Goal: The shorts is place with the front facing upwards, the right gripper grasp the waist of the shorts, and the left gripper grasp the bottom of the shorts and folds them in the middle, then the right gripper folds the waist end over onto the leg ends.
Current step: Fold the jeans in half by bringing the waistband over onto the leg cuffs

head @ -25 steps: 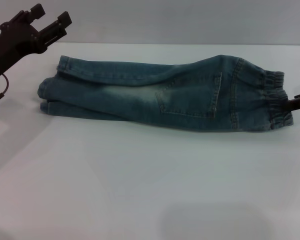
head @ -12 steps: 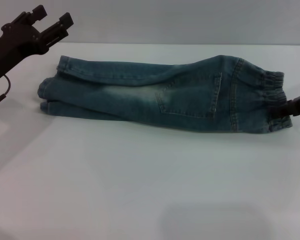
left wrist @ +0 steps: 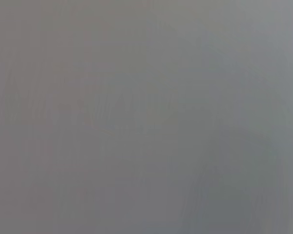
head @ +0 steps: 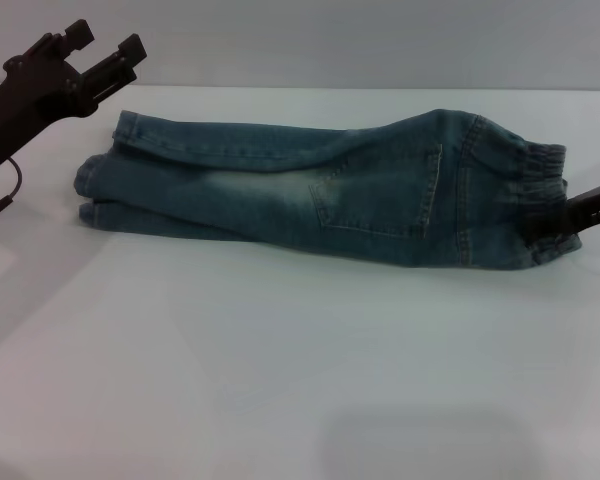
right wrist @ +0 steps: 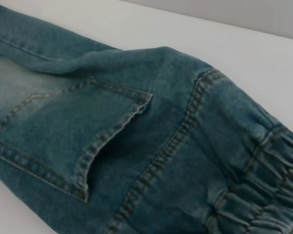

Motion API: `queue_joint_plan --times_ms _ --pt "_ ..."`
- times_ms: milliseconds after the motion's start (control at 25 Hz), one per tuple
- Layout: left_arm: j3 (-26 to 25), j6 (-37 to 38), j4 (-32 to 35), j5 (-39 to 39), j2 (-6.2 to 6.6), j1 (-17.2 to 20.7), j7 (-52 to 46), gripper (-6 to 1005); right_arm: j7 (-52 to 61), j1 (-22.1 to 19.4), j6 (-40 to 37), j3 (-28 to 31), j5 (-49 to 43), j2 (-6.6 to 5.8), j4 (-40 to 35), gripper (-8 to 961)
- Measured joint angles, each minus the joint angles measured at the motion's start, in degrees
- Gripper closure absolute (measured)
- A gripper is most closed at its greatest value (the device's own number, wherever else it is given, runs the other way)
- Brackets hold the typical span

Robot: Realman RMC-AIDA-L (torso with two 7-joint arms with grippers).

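Head view, change: the right end effector (head: 578, 212) has pushed further in against the waist of the shorts (head: 542, 192), whose lower corner now looks pressed and lifted; whether it has clamped shut I cannot tell.
Head view, left side: the left end effector (head: 102, 52) hangs open above the bench (head: 280, 380), just beyond the leg ends (head: 92, 190), having drifted slightly down.
Head view, meaning: lengthwise fold looks done; waist-over-legs fold seems about to start.
Left wrist view: featureless grey.
Right wrist view: the shorts (right wrist: 112, 146) lie flat, faded denim, stitched pocket, gathered band.
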Motion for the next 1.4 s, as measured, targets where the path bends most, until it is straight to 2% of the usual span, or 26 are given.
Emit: queue_joint_plan --times_ms 280,560,760,920,1120,1400 --pt "0.00 0.00 -0.79 0.01 0.00 0.05 0.76 170 -0.53 -0.08 0.00 0.00 0.10 1.23 -0.35 543" --pt "0.01 0.00 -1.47 0.01 0.00 0.17 1.40 170 -3.46 -1.18 0.09 0.03 2.44 1.55 -0.53 567" --pt "0.01 -0.01 -1.48 0.01 0.00 0.30 2.01 170 -4.32 -1.66 0.37 0.31 3.12 1.55 -1.00 772" --pt "0.01 -0.19 -1.48 0.09 0.00 0.22 2.22 170 -4.34 -1.76 -0.83 0.43 3.13 1.50 -2.82 850" --pt "0.13 -0.70 -1.47 0.48 0.00 -0.04 3.00 170 -2.70 -1.78 -8.52 1.02 4.12 1.02 -8.93 870" --pt "2.49 -2.35 -2.10 0.61 0.00 -0.37 5.04 170 2.04 -1.12 -22.35 2.20 4.49 0.18 -22.40 871"
